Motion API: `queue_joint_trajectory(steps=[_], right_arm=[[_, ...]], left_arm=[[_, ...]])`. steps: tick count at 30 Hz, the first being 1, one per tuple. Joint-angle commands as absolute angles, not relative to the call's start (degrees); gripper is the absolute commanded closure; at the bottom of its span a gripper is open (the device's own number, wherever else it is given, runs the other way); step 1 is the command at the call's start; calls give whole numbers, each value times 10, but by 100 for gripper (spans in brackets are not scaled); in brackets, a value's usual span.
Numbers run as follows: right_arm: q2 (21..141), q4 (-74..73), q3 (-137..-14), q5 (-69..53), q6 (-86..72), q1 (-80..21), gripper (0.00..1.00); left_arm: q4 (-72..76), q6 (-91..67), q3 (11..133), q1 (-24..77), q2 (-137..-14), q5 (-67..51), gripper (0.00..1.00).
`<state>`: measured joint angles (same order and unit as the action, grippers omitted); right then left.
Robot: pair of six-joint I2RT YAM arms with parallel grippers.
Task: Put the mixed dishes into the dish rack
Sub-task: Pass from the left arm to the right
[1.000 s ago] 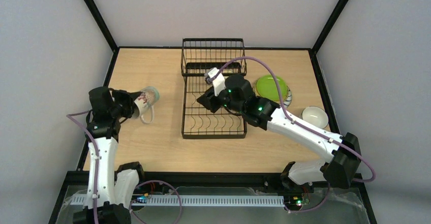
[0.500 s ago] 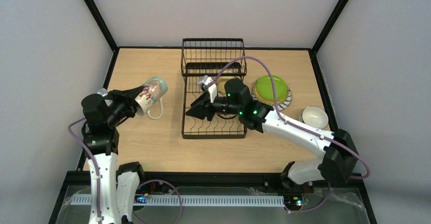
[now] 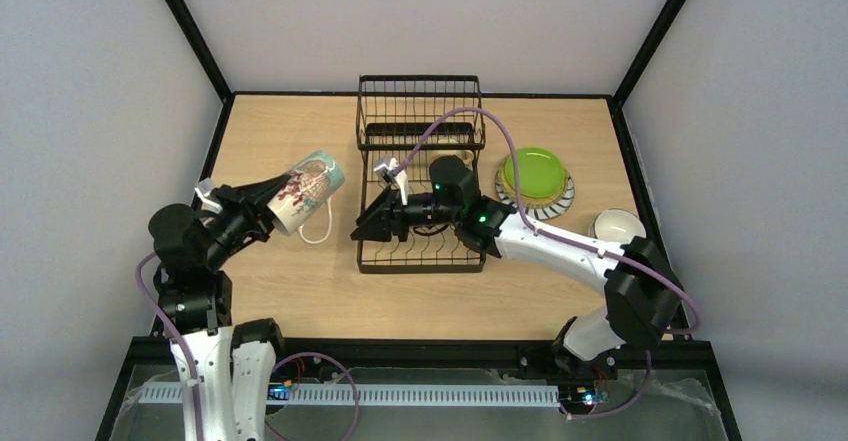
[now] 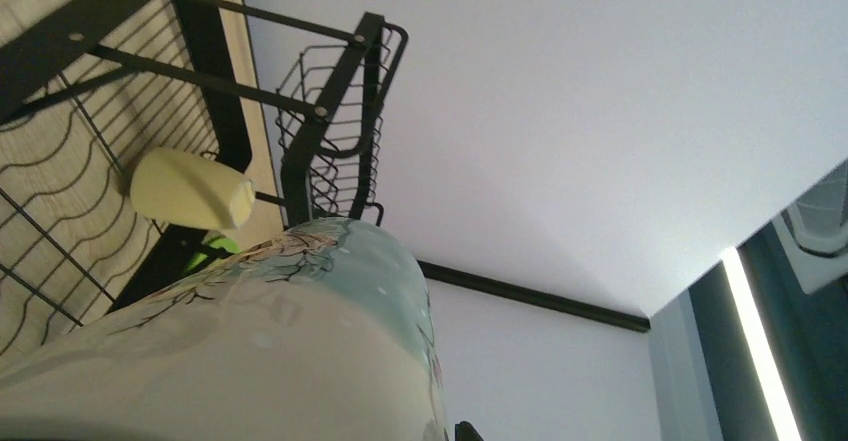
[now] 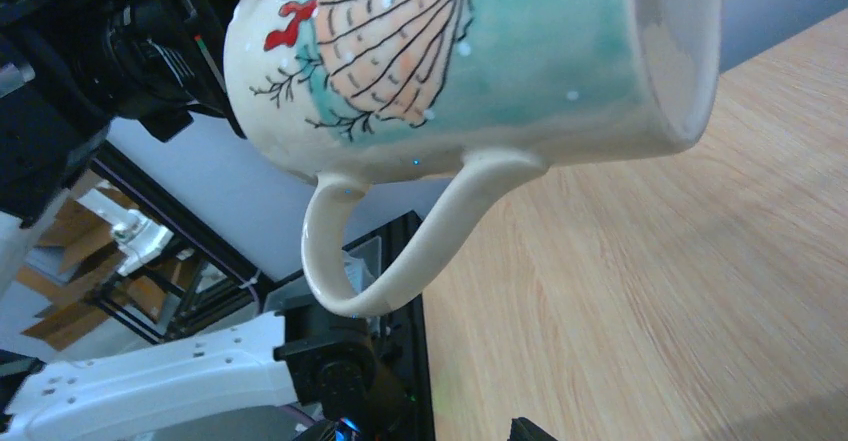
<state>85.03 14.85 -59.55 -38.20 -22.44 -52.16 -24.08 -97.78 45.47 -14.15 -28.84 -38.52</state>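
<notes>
Printed mug (image 3: pixel 306 188) in left end effector (image 3: pixel 268 205)

Top view: bright, even, diffuse overhead light. Shadows on tabletop (image 3: pixel 300 291) faint, soft-edged; frame corners slightly darker. Left wrist view: mug (image 4: pixel 250 361) held in left gripper (image 3: pixel 258 216) sits right at lens, badly out of focus. Dish rack (image 4: pixel 330 131) beyond gripper noticeably sharper. Light strip (image 4: pixel 757 341) past gripper blown out, w/ glare. Right wrist view: mug ahead of right gripper (image 3: pixel 362 229) fairly sharp, small specular dots on glaze; bkgd soft.
</notes>
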Motion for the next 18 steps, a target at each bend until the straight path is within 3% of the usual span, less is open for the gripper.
queue_joint_trajectory(steps=[1,18], right_arm=[[861,212,-605,-419,-260,-524,0],[913,282,-671,-483,-349,-533,0]], left_arm=[[-206,-1017,487,-141,-262,-437,98],[-215,-1037,467,-141,-220,-503,98]])
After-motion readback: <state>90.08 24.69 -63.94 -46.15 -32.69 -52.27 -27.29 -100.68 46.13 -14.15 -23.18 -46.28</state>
